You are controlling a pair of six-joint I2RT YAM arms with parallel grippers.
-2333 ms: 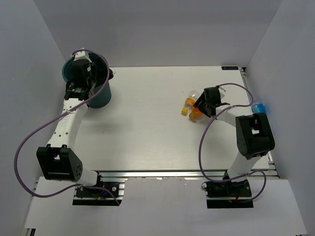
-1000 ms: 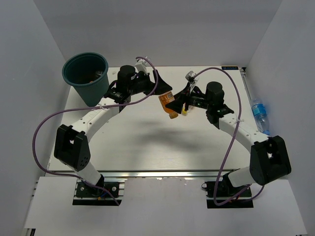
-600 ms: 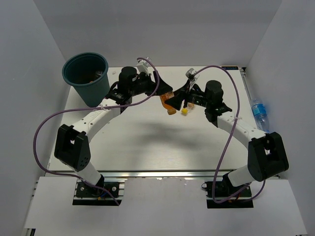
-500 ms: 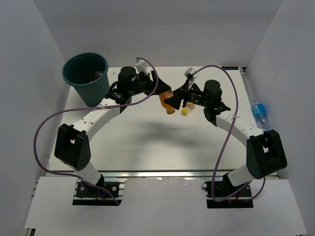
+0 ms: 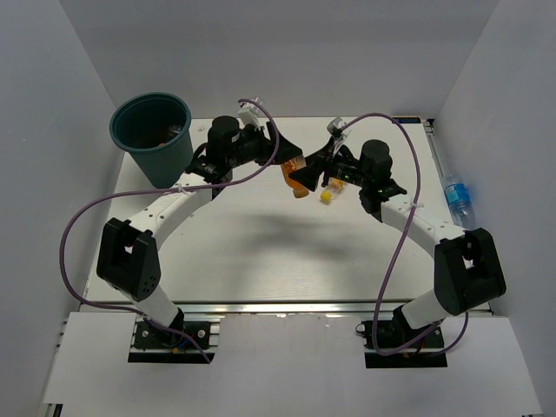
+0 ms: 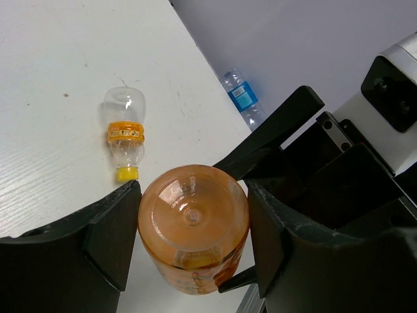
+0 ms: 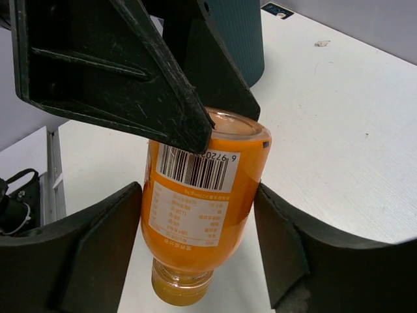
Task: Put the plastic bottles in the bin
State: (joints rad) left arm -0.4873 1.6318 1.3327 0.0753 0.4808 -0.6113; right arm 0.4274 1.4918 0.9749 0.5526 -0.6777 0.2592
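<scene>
orange bottle (image 5: pixel 298 177) hangs in mid-air at centre of the overhead view, well right of the bin (image 5: pixel 174 165) at upper left. step in hand, as i read it: a handover between arms. left gripper (image 6: pixel 193 242) clamps the base end, pads against both sides; right gripper (image 7: pixel 199 251) likewise pinches the body nearer the cap, cap pointing down. both arms reach inward, wrists nose to nose above the table (image 5: pixel 261 252). next move likely calls for the right to let go and back off, then the left to swing over the bin's mouth. second bottle, clear with an orange label (image 6: pixel 124 140), lies on the table below.
</scene>
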